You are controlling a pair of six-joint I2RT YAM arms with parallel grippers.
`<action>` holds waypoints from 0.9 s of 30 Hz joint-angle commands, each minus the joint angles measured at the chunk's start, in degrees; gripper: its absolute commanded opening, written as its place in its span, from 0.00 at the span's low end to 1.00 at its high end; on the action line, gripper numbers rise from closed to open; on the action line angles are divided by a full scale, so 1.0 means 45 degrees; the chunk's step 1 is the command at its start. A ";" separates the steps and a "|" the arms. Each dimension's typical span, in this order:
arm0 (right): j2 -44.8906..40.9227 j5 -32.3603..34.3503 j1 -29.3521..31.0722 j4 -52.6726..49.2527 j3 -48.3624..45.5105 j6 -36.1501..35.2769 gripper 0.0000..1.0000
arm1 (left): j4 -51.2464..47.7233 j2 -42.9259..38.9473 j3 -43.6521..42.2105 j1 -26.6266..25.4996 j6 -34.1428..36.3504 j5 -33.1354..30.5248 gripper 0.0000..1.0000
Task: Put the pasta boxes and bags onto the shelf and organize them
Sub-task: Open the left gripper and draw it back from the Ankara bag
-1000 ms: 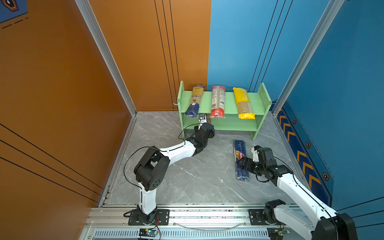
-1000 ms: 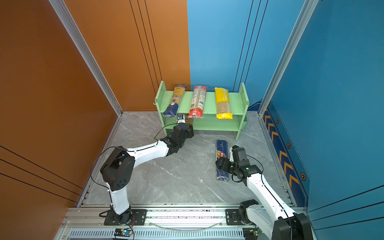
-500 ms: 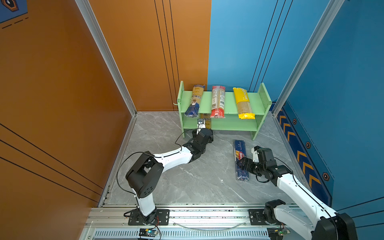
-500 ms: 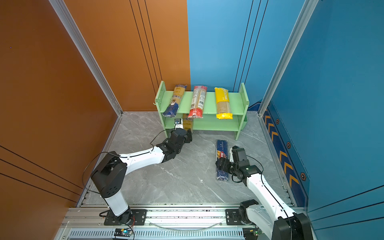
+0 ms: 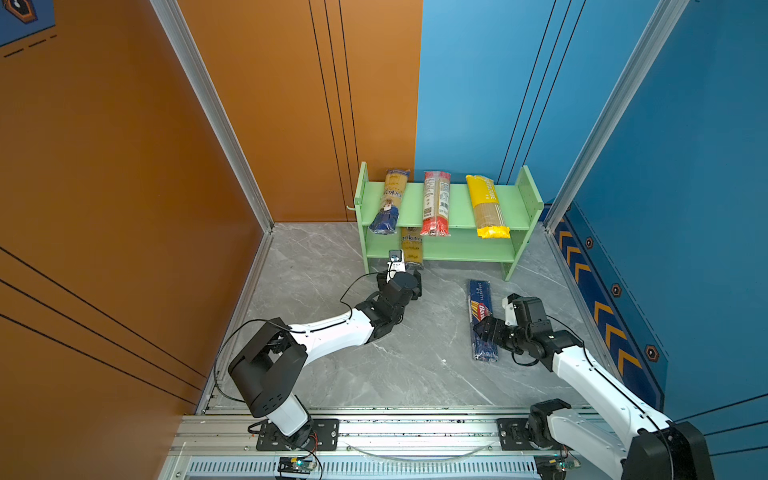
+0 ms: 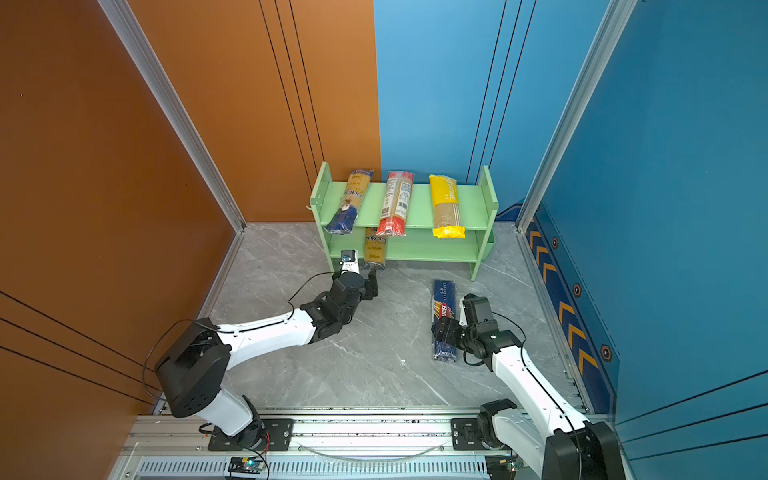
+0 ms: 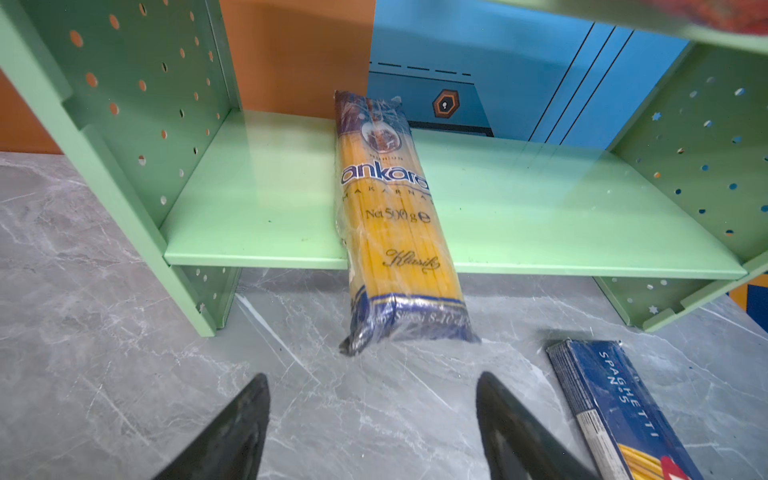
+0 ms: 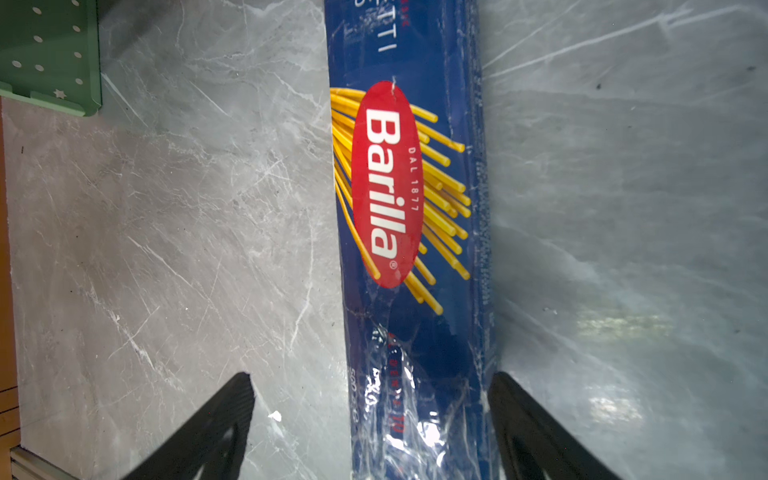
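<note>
The light-green shelf (image 5: 457,208) stands at the back. Its upper tier holds an ankara bag (image 5: 390,201), a red-ended clear bag (image 5: 436,203) and a yellow bag (image 5: 487,205). A second ankara bag (image 7: 395,232) lies on the lower tier, its near end overhanging the front edge. My left gripper (image 7: 370,378) is open and empty, a short way in front of that bag. The dark blue Barilla pack (image 8: 411,208) lies on the floor. My right gripper (image 8: 372,374) is open, with a jaw on each side of the pack's near end.
Grey marble floor (image 5: 415,357) lies between the arms. The orange wall (image 5: 124,208) is on the left and the blue wall (image 5: 685,208) on the right. The arms' base rail (image 5: 395,432) runs along the front. The lower tier (image 7: 561,216) is bare to the right of the ankara bag.
My left gripper has drawn back from the shelf, opening wider and leaving the ankara bag on the lower tier. The right gripper and the Barilla pack have not moved.
</note>
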 commanded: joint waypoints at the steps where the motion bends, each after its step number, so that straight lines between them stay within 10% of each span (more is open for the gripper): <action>1: 0.0089 0.0364 -0.0103 -0.0177 -0.0148 -0.0117 0.87 | 0.0171 -0.0533 -0.0404 -0.0110 0.0183 -0.0048 0.79; 27: 0.1513 0.0295 0.0094 0.0456 -0.0069 -0.0066 0.86 | 0.1416 -0.1543 -0.3925 -0.0674 -0.0913 0.1279 0.85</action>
